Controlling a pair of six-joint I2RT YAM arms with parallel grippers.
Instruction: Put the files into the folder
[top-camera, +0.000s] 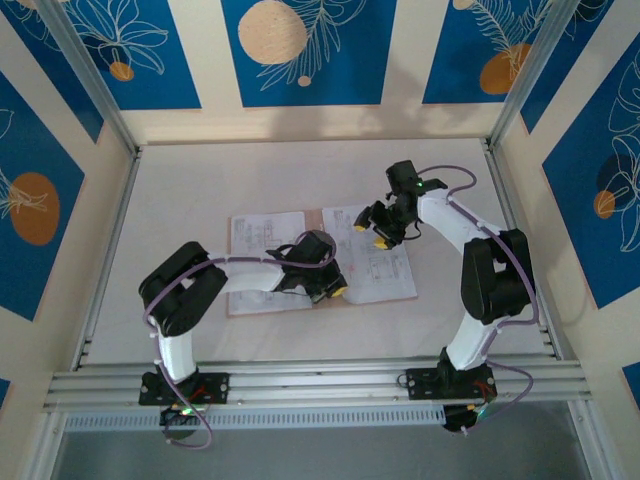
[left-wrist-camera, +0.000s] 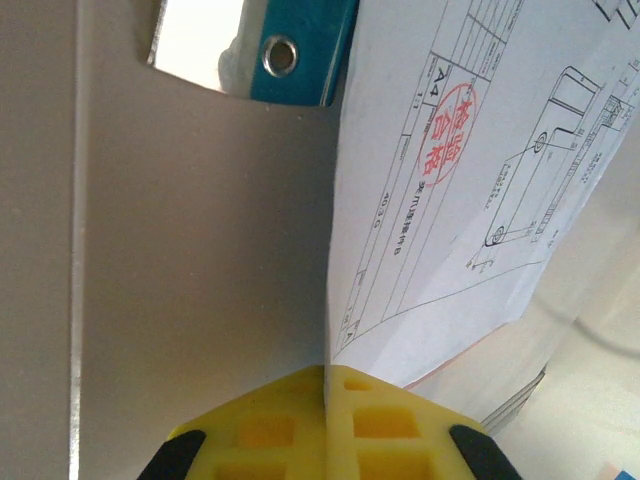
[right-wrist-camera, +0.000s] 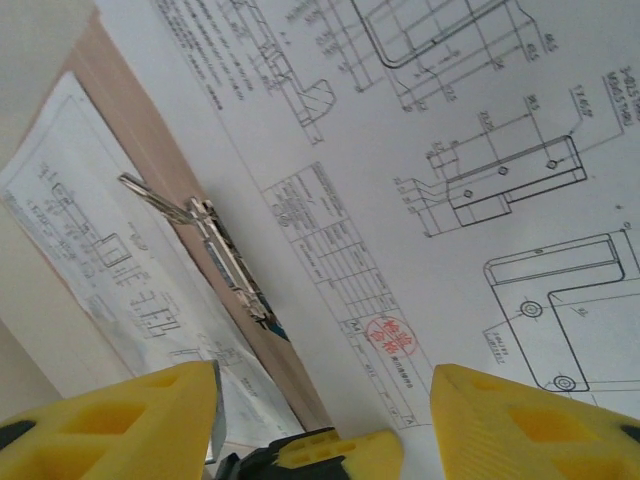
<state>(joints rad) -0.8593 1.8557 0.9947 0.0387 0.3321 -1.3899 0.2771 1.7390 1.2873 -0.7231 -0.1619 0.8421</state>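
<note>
My left jaws are closed, pinching the stamped drawing sheet's (left-wrist-camera: 450, 200) corner; my right jaws hang open above that sheet on the folder (right-wrist-camera: 160, 140).

Folder (top-camera: 390, 299) open flat on table (top-camera: 200, 190), one sheet per leaf: left sheet (top-camera: 265, 232) partly under the left gripper's (left-wrist-camera: 326, 378) wrist; right sheet (right-wrist-camera: 420, 150) directly below the spread right gripper (right-wrist-camera: 322, 385), its edge pinched between the left gripper's fingertips; clip (right-wrist-camera: 215, 250) at the hinge, ahead of both.
</note>
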